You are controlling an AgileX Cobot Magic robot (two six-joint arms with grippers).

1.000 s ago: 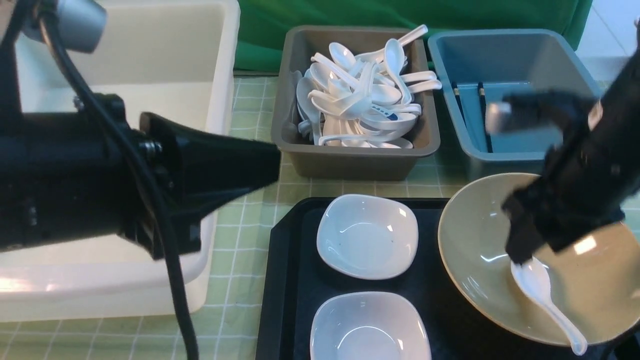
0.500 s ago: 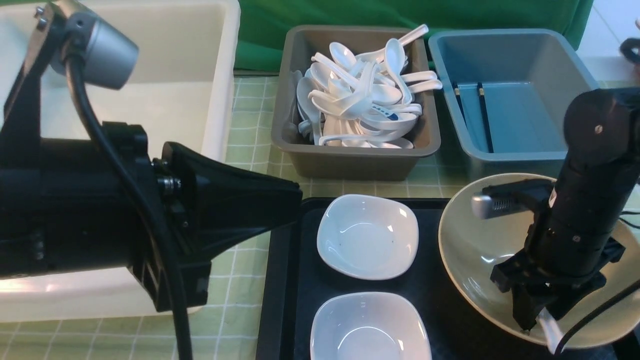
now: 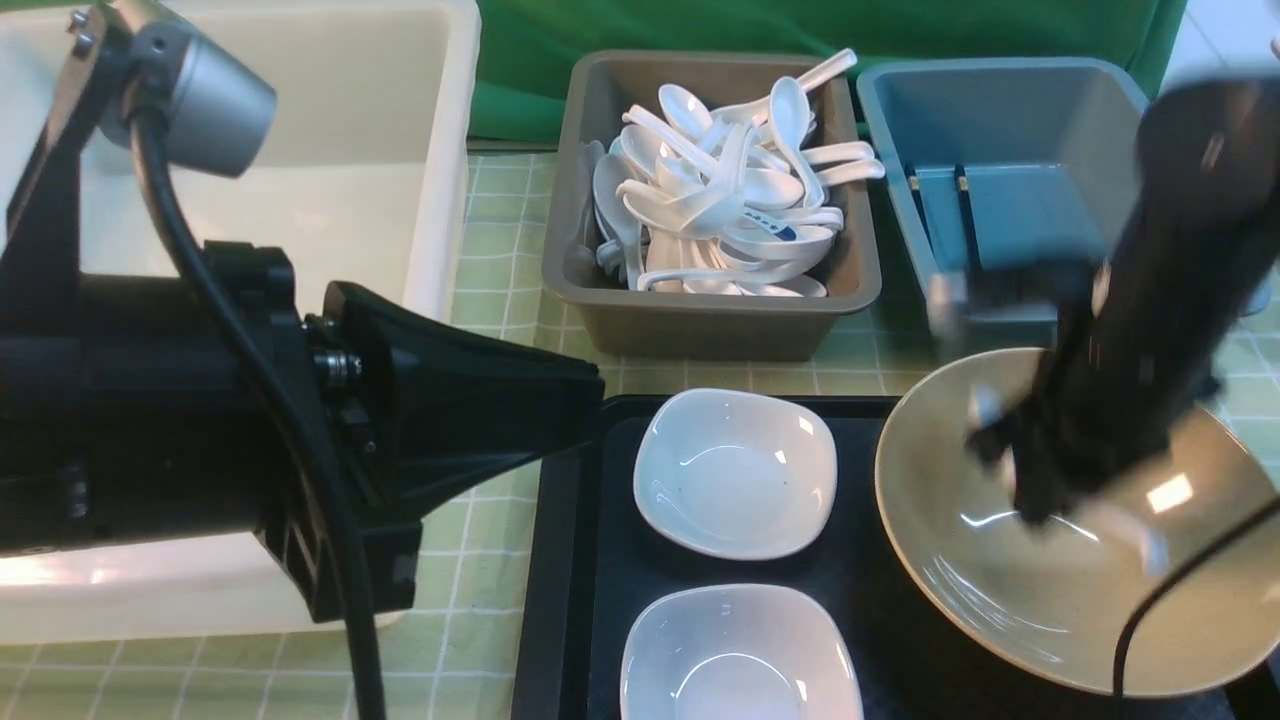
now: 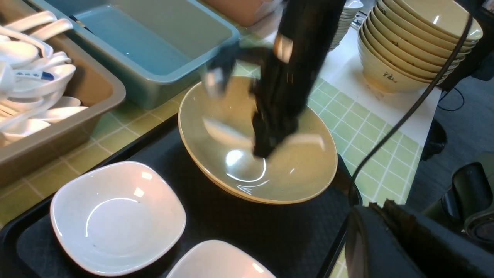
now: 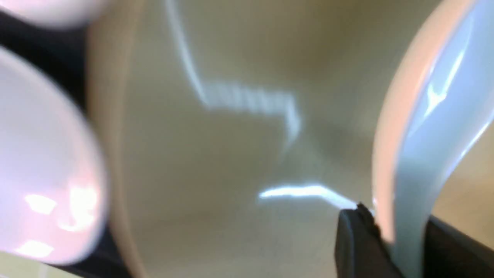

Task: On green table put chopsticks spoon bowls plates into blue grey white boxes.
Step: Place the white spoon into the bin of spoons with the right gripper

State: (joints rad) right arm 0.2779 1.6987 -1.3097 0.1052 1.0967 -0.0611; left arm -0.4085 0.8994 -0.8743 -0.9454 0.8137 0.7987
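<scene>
My right gripper (image 3: 1035,505) is closing on a white spoon (image 5: 417,154) over the wide tan bowl (image 3: 960,580); both are motion-blurred. The left wrist view shows that gripper (image 4: 266,148) with the spoon (image 4: 227,133) over the tan bowl (image 4: 293,181). My left gripper (image 3: 590,385) is shut and empty, hovering by the black tray's (image 3: 565,560) left edge; its tips show in its own view (image 4: 380,204). Two white square bowls (image 3: 735,470) (image 3: 740,660) sit on the tray.
The grey box (image 3: 710,320) holds several white spoons. The blue box (image 3: 1000,100) holds two chopsticks (image 3: 965,215). The white box (image 3: 445,200) stands at the left. A stack of tan bowls (image 4: 409,50) stands past the table's right side.
My right gripper came down into the tan bowl and is closing on the spoon's handle. My left arm shifted right, then stayed still.
</scene>
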